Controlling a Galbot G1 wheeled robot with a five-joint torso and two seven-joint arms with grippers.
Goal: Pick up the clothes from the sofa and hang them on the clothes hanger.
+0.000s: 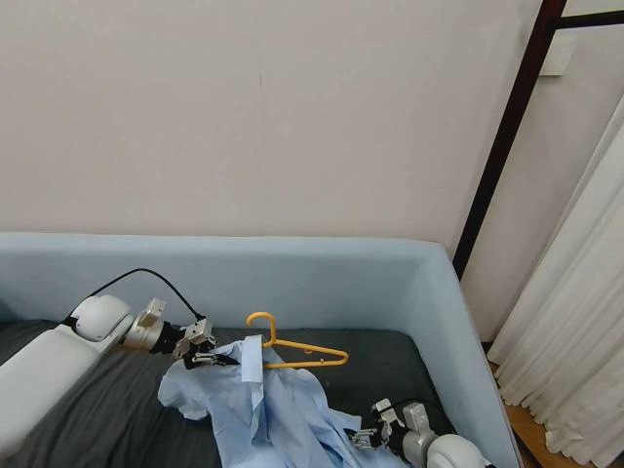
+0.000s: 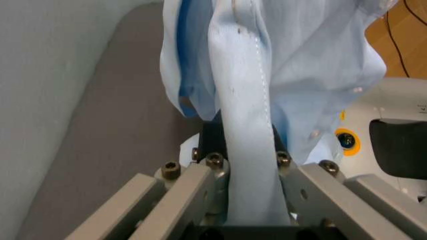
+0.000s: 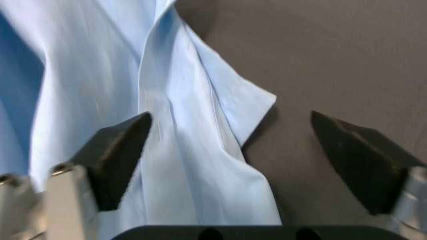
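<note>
A light blue shirt lies crumpled on the dark grey sofa seat. An orange hanger rests at its upper edge, the hook pointing toward the sofa back. My left gripper is at the shirt's left top corner. In the left wrist view that gripper is shut on a folded band of the shirt. My right gripper sits low at the shirt's right hem. In the right wrist view it is open, its fingers straddling the edge of the shirt.
The pale blue sofa back and right armrest enclose the seat. A dark clothes rack pole rises behind the armrest. A white curtain hangs at the right over a wooden floor.
</note>
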